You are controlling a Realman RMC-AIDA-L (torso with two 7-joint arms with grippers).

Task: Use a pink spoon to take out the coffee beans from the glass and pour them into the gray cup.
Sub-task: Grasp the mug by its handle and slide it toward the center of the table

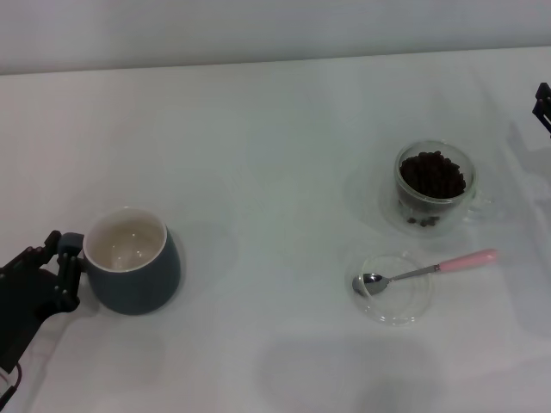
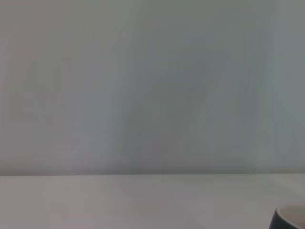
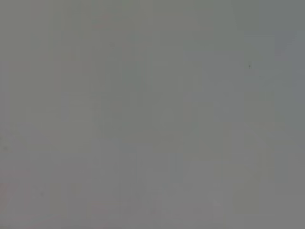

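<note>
The left gripper [image 1: 65, 267], at about 8 o'clock in the head view, is matte black, built of blocky, ridged segments with thick fingers [image 1: 71, 245] whose tips look black too. Its body widens into a flat black housing toward the corner, and a thin dark cable with a hint of red curls under it at the frame's edge. The right gripper [image 1: 542, 105], at about 2 o'clock, shows only as a small black angular piece with jagged edges, cut off by the border.
</note>
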